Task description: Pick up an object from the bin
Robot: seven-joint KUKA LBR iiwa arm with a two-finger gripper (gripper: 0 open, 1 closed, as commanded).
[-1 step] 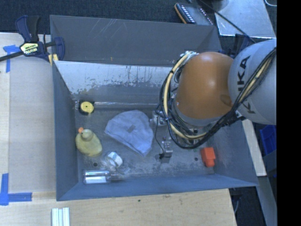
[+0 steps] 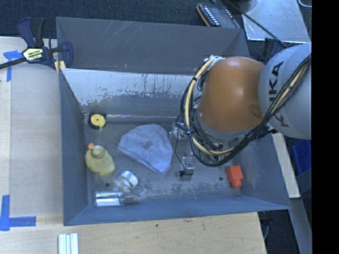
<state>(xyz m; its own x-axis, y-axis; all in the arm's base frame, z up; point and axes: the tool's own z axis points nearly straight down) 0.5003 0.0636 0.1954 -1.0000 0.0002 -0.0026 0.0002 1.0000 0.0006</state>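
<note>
**Gripper (image 2: pixel 184 169) low at frame centre, beside cloth (image 2: pixel 147 147)**

Gripper hangs low over the bin (image 2: pixel 159 89) floor; open or closed, can't tell. Crumpled blue-grey cloth just left of it. Orange block (image 2: pixel 234 175) lower right, apart. Yellow bottle (image 2: pixel 99 161) well left.

Dark floor (image 2: pixel 106 1) along the top; grey metal sheet (image 2: pixel 275 9) upper right.

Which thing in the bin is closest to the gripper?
The crumpled blue-grey cloth, just left of the gripper. The orange block lies farther off to its right; the yellow bottle sits by the left wall.
</note>
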